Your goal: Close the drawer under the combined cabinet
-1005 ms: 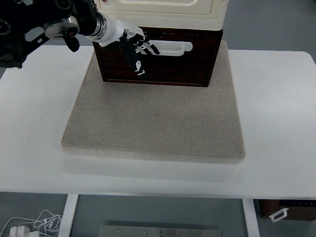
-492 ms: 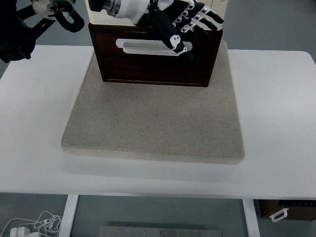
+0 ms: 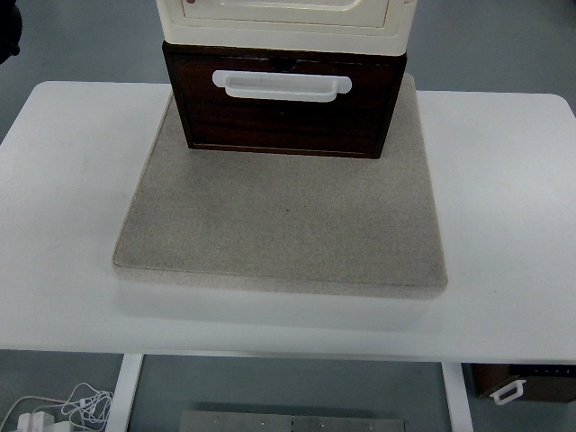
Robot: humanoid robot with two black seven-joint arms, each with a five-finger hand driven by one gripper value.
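A dark brown wooden drawer [image 3: 283, 112] with a white handle [image 3: 281, 85] sits under a cream cabinet [image 3: 286, 20] at the top of the view. The drawer front stands flush beneath the cabinet, on a grey mat [image 3: 283, 216]. Neither robot hand shows in the picture; only a dark scrap of the robot is at the top left corner.
The mat lies on a white table [image 3: 72, 225]. Below the table's front edge are a cable bundle [image 3: 63, 409] at lower left and a brown box [image 3: 526, 382] at lower right.
The left hand, which was across the drawer front and handle, has lifted away and left the view. The drawer looks unmoved.
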